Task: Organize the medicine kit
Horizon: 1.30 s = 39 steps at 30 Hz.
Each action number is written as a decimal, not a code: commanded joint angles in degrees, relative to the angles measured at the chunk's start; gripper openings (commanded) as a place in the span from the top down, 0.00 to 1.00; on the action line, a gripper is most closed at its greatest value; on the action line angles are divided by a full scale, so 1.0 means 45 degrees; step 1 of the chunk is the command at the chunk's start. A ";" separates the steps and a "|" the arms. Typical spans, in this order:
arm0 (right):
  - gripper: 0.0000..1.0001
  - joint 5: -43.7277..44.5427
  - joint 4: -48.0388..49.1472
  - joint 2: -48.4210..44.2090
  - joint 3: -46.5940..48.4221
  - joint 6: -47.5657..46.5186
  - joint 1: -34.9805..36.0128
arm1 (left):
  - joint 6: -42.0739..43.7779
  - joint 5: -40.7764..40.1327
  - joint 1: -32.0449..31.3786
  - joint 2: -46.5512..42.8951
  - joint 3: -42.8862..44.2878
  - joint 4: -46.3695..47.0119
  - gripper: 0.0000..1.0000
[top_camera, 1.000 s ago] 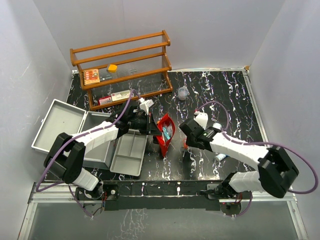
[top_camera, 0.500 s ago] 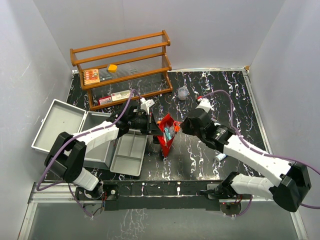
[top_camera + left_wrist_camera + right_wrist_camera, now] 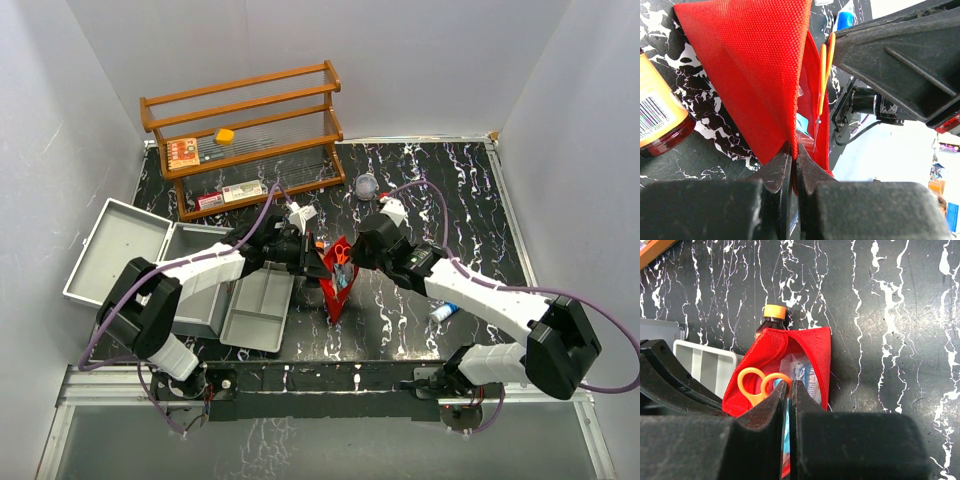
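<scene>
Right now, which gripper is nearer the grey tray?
Left. The left gripper pinches the red pouch just beside the grey tray; the right gripper grips the scissors' orange handle.

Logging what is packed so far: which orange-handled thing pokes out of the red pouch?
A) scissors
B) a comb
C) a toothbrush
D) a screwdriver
A: the scissors show two orange finger loops at the mouth of the red pouch.

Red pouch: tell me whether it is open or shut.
Open. The red pouch gapes, orange-handled scissors and packets showing inside; the left gripper pinches an edge and the right gripper holds the scissors' handle.
</scene>
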 commanded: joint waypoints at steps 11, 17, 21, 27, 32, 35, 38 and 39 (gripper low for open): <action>0.96 0.0363 0.0175 0.0747 0.0187 0.0015 -0.0027 | 0.0004 0.0520 -0.0102 -0.0078 0.0433 0.0314 1.00; 0.76 0.0352 0.0005 0.0251 0.0302 -0.0272 -0.0019 | 0.0013 0.0525 -0.0116 -0.0006 0.0504 0.0336 1.00; 0.74 0.0502 -0.0340 -0.0238 0.0285 -0.0452 -0.0045 | -0.0081 0.0574 -0.0149 0.0086 0.0670 0.0426 1.00; 0.74 0.0900 -0.1162 -0.1346 0.0184 -0.0570 -0.0046 | -0.0349 0.1327 -0.0337 0.0383 0.0966 0.1043 1.00; 0.69 0.2157 -0.2356 -0.2519 -0.0048 -0.0313 -0.0069 | -0.0871 0.2004 -0.0682 0.0768 0.1095 0.2009 1.00; 0.66 0.2899 -0.3474 -0.2963 -0.0145 0.0129 -0.0084 | -0.0894 0.1892 -0.0948 0.1153 0.1357 0.1904 1.00; 0.65 0.3008 -0.4457 -0.3299 -0.0404 0.0618 -0.0078 | -0.0978 0.1612 -0.1232 0.1640 0.1613 0.1899 1.00; 0.64 0.2858 -0.4646 -0.3407 -0.0499 0.0787 -0.0087 | -0.1023 0.1516 -0.1309 0.1844 0.1710 0.1875 1.00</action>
